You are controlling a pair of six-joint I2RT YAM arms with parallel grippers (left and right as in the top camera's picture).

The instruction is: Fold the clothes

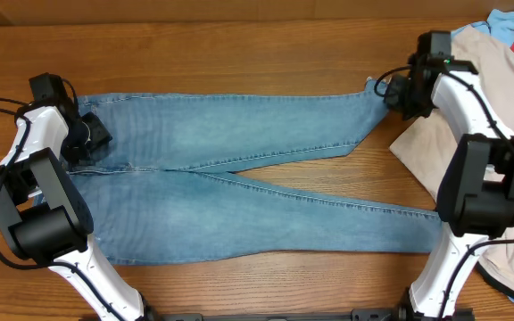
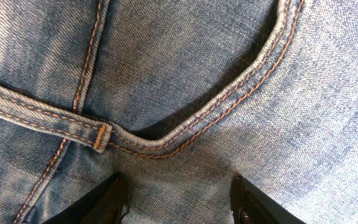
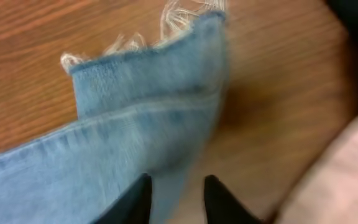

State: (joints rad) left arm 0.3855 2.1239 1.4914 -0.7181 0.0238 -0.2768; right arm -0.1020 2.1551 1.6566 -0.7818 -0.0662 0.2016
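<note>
The light blue jeans (image 1: 239,169) lie flat across the table, waist at the left and both legs running right. My left gripper (image 1: 86,135) sits on the waist end. In the left wrist view its gripper (image 2: 179,186) stands open, black fingertips (image 2: 107,200) resting apart on flat denim just below a pocket seam (image 2: 229,102) and a belt loop (image 2: 36,115). My right gripper (image 1: 391,92) is at the far leg's hem. Seen from the right wrist, that gripper (image 3: 178,186) is open, with the leg's edge between its tips and the frayed hem (image 3: 160,34) just beyond.
A pale beige garment (image 1: 498,80) lies at the right edge, close beside the right arm, and shows blurred at the right of the right wrist view (image 3: 344,174). A bright blue garment (image 1: 505,22) peeks out at the back right corner. Bare wood table (image 1: 239,53) runs behind the jeans.
</note>
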